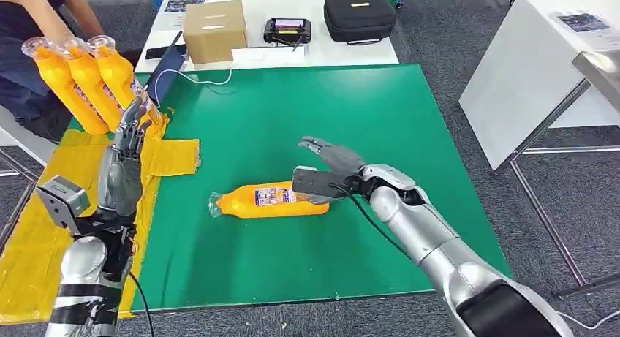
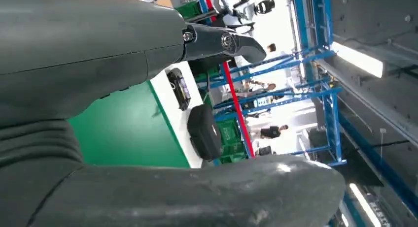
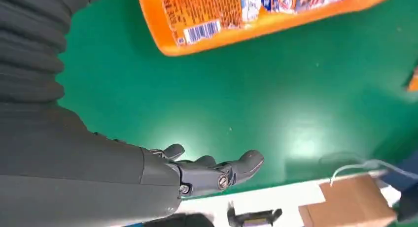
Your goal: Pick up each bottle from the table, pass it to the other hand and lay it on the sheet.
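The orange bottle [image 1: 269, 200] is lying on its side on the green table [image 1: 380, 118], neck pointing to 9 o'clock. It looks like smooth plastic, probably filled and somewhat heavy, so it may be rolling or slipping easily; I think the labelled middle is the best place to take it. The right hand [image 1: 329, 165] is hovering open, holding nothing, just at 2 o'clock of the bottle's base. The left hand [image 1: 131, 129] is standing upright over the yellow sheet [image 1: 172, 158], fingers straight, also holding nothing
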Motion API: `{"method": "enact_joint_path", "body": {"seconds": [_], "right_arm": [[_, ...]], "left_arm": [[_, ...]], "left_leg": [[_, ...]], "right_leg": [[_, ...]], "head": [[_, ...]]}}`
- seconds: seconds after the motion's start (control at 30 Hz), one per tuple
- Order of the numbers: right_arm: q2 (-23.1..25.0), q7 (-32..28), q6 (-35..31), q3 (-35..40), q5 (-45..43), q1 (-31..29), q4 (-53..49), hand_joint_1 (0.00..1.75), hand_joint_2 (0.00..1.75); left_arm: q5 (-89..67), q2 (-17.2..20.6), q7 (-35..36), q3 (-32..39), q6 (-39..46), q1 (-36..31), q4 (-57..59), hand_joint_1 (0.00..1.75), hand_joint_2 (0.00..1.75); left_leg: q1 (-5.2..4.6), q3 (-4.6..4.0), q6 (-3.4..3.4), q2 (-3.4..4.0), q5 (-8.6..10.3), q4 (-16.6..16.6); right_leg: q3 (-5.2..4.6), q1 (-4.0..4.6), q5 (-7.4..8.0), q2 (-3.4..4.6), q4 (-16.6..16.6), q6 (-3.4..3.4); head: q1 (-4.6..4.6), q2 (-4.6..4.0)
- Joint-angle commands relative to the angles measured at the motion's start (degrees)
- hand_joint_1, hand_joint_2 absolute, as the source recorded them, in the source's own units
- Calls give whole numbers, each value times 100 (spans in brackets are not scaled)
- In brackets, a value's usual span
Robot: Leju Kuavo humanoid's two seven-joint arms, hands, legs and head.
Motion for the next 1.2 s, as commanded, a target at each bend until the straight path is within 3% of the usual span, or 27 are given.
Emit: {"method": "enact_joint_path", "body": {"seconds": [0.03,0.57,0.73,0.93,1.07,1.2], "right_arm": [[359,-158,151,902,-201,-444,1243,0,175],[944,354,-454,1715,245,-281,1945,0,175],[1191,1130,-1124,2121,1437,-318,2556,0,175],[1420,2193,-172,2705,2634,-155,3420,0,175],[1387,2190,-199,2694,2634,-129,3420,0,175],[1311,2508,464,2592,3013,-14,3441,0,175]], "left_arm": [[37,51,-3,-219,-1,-453,773,0,0],[93,21,112,-512,-78,-478,503,0,0],[63,-22,106,-482,-102,-357,312,0,0],[-27,-57,105,-500,-99,-447,339,0,0],[-28,-52,104,-496,-99,-447,350,0,0],[-37,-65,91,-458,-95,-458,441,0,0]], "left_leg": [[5,16,-5,-13,-2,-1],[7,20,-5,-19,-6,0],[7,24,-6,-14,-6,-3],[10,31,-6,-26,-9,-4],[8,37,-5,-25,-1,-6],[12,73,-7,-32,-6,-9]], "right_leg": [[15,0,-3,27,0,-9],[17,1,-8,28,-1,-9],[19,1,-7,36,-3,-10],[30,3,-12,32,-6,-12],[33,2,-7,7,-10,-9],[33,1,-18,5,-15,-20]], "head": [[0,0],[-2,0],[0,0],[0,0],[-2,0],[0,0]]}}
